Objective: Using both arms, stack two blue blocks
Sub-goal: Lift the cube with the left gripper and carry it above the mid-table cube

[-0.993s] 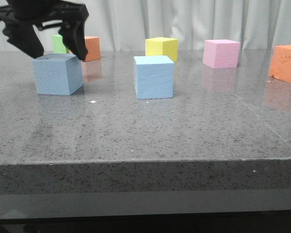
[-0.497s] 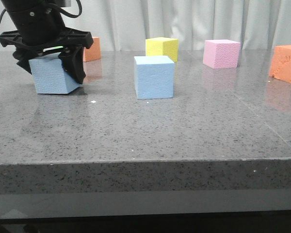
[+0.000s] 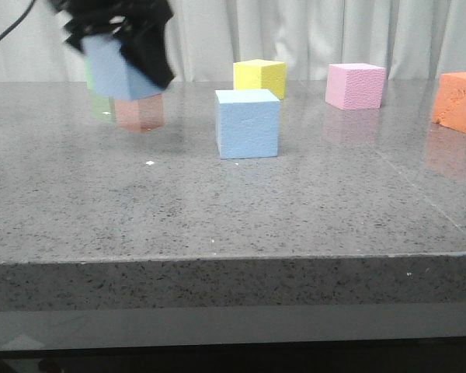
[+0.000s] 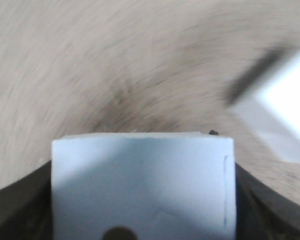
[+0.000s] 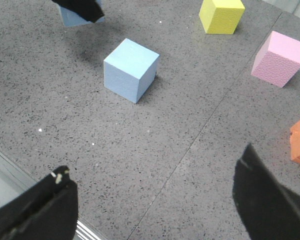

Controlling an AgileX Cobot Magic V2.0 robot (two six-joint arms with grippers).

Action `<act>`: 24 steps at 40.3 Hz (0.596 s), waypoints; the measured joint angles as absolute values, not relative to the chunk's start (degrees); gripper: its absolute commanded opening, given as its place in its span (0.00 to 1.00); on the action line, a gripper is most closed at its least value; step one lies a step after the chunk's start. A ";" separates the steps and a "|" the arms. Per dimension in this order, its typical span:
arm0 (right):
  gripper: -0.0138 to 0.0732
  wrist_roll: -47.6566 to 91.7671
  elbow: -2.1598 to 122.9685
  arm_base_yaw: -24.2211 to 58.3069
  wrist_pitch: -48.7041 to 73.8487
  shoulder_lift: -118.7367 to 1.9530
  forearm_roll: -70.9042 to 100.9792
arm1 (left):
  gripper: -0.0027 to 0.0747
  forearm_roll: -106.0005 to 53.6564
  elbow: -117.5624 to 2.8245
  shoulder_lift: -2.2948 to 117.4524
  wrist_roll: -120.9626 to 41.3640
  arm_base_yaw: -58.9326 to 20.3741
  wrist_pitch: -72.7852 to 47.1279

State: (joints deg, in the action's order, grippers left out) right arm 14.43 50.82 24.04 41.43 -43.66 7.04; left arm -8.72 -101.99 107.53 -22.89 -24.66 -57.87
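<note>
The left gripper (image 3: 120, 47) is closed on one blue block (image 3: 113, 68) and is holding it clear of the table (image 3: 295, 210), up at the far left of the front view. In the left wrist view that block (image 4: 142, 185) is filling the space between the two dark fingers (image 4: 20, 205), squarely seated, with a faint thin line showing near one edge of its face. The picture there is smeared, so the arm is probably moving.

The second blue block (image 3: 247, 123) is sitting flat on the table near the middle, well apart from the carried one, with the yellow cube (image 3: 259, 78) behind it and the pink cube (image 3: 355, 85) off to its right. The right gripper (image 5: 155, 200) is hanging open over the near edge of the table, holding nothing — the resting block (image 5: 130, 70) is lying ahead of it.

The step in hand looks like the carry toward the resting block. Doing it well means keeping the held block high enough to pass over the other's top edge, bringing it level — it is looking slightly tilted in the front view — and lining up the faces before lowering. Letting go only once the two are touching should keep the lower block from being nudged aside.
</note>
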 measured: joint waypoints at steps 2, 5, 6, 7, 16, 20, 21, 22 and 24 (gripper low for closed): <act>0.89 14.43 50.82 24.04 41.43 -43.66 7.04 | 0.56 -10.52 -103.85 107.53 -29.69 -26.06 -59.23; 0.89 14.43 50.82 24.04 41.43 -43.66 7.04 | 0.56 -13.02 -105.86 107.53 -40.32 -28.65 -60.09; 0.89 14.43 50.82 24.04 41.43 -43.66 7.04 | 0.56 -13.56 -106.28 107.53 -44.01 -29.71 -60.09; 0.89 14.43 50.82 24.04 41.43 -43.66 7.04 | 0.56 -13.80 -106.69 107.53 -46.48 -30.48 -59.96; 0.89 14.43 50.82 24.04 41.43 -43.66 7.04 | 0.56 -14.65 -107.17 107.61 -58.47 -35.19 -56.25; 0.89 14.43 50.82 24.04 41.43 -43.66 7.04 | 0.56 -14.65 -107.39 108.32 -59.06 -35.30 -55.78; 0.89 14.43 50.82 24.04 41.43 -43.66 7.04 | 0.56 -14.55 -107.38 108.68 -59.15 -35.30 -55.70; 0.89 14.43 50.82 24.04 41.43 -43.66 7.04 | 0.56 -14.43 -107.38 109.09 -59.15 -35.30 -55.55; 0.89 14.43 50.82 24.04 41.43 -43.66 7.04 | 0.56 -14.16 -107.38 109.86 -59.27 -35.30 -55.42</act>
